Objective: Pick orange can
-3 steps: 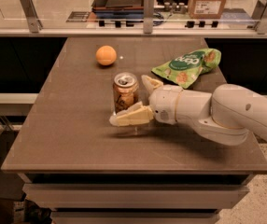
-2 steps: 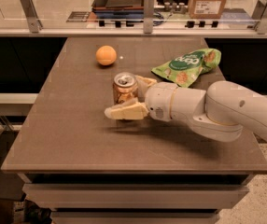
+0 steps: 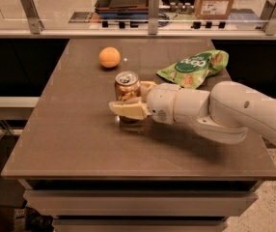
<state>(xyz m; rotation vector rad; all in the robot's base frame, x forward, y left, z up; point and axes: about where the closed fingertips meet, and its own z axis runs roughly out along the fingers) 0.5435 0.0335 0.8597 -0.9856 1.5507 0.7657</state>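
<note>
The orange can [image 3: 126, 85], tan with a silver pull-tab top, stands upright near the middle of the brown table [image 3: 80, 144]. My gripper [image 3: 131, 98] reaches in from the right on its white arm [image 3: 234, 112] and is closing on the can. One cream finger [image 3: 127, 109] crosses the can's lower front. The other finger [image 3: 147, 86] lies behind its right side. The can's base shows below the near finger.
A round orange fruit [image 3: 109, 57] lies at the back left of the table. A green snack bag [image 3: 194, 68] lies at the back right, just behind the arm. A glass rail with metal posts [image 3: 152, 8] runs along the far edge.
The gripper has slid left along the table onto the can, and its fingers have drawn closer together around it. The can sits slightly higher in the view than before.
</note>
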